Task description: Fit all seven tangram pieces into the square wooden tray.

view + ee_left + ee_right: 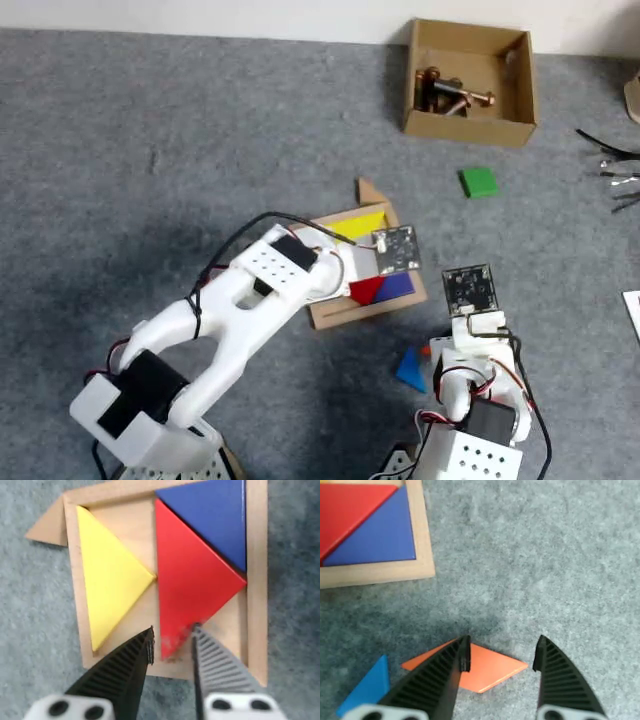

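- Tray (256, 580), before the arms, holds yellow (110, 575), red (192, 580) and blue (215, 515) triangles.
- Left gripper (172, 634), part open, straddles red's corner (holding nothing); closing could tip it out.
- Right gripper (502, 652) gapes empty over the orange piece (490, 669).

1. We see the left arm (240, 310) stretched over the tray (338, 314), covering its left side and middle.
2. Bare table (130, 150) lies open beyond; the cardboard box (465, 128) stands well apart, far back.
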Controlling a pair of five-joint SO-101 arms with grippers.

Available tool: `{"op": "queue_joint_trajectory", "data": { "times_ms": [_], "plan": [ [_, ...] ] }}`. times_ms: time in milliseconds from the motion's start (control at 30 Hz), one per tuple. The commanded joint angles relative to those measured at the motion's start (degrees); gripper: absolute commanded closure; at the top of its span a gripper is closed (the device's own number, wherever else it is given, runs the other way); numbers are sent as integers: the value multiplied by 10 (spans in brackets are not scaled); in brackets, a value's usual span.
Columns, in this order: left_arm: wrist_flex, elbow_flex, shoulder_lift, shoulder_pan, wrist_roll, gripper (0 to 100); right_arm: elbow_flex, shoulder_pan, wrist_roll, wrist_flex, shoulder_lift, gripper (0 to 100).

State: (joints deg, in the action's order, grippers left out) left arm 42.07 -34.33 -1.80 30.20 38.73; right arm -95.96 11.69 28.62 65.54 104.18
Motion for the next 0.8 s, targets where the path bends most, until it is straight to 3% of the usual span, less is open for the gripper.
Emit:
{"op": "queue_joint_trajectory", "data": {
  "times_ms": [0,433,667,767],
  "plan": [
    [-18,3,-15,0,6,849,-59,-10,5,-12,6,796],
    [-19,15,-14,0,6,793,-59,-10,5,-12,6,796],
    [-14,72,10,-1,6,793,-59,-10,5,-12,6,796],
    [28,124,52,0,6,793,-59,-10,5,-12,6,796]
  ]
}}
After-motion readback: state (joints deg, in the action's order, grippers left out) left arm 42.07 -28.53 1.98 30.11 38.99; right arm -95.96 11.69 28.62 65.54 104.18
